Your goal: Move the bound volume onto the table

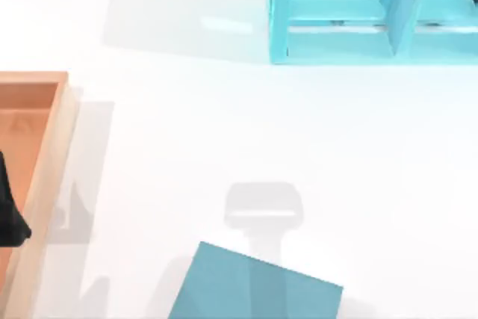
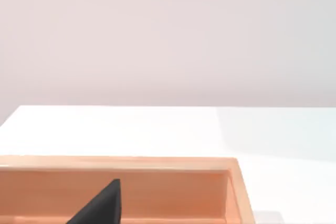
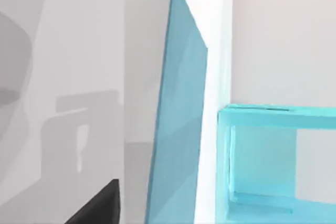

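Note:
The bound volume (image 1: pixel 254 289), a teal-blue book, shows at the top view's near edge, slightly right of centre and turned at an angle above the white table (image 1: pixel 187 125). In the right wrist view the book (image 3: pixel 178 119) stands on edge right in front of the camera, its white page edge beside one dark finger (image 3: pixel 100 208) of my right gripper (image 3: pixel 157 208), which is open. A gripper-shaped shadow lies on the table just beyond the book. My left gripper (image 1: pixel 9 214) hangs parked over the wooden tray at the far left, with one finger (image 2: pixel 100 205) in sight.
An orange-brown wooden tray (image 1: pixel 52 155) with raised rims runs along the left edge. A light cyan shelf unit (image 1: pixel 336 13) stands at the back right. White table surface spreads between them.

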`<state>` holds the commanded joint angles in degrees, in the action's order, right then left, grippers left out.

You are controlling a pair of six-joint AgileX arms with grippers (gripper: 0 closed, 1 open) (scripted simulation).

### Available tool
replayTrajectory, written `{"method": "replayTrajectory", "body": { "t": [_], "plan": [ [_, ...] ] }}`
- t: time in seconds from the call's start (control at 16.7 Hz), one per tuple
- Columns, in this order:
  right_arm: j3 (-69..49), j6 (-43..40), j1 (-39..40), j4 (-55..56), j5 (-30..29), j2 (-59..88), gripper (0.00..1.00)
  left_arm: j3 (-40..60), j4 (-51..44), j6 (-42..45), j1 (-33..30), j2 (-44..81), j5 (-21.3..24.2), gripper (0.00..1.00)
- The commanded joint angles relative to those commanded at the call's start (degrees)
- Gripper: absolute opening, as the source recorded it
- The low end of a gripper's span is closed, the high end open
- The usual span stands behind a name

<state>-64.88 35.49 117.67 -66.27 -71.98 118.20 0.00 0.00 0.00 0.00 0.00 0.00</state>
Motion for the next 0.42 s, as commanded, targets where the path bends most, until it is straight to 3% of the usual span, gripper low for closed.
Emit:
{"method": "replayTrajectory", "body": {
  "t": [0.18, 0.42],
  "plan": [
    [-2.9, 7.1, 0.4, -8.5, 0.4, 1.6, 1.0, 0.0, 0.0, 0.0, 0.0, 0.0, 0.0, 1.0],
    [-3.9, 9.7, 0.2, -11.5, 0.7, 2.1, 1.0, 0.0, 0.0, 0.0, 0.0, 0.0, 0.0, 1.0]
  ]
}}
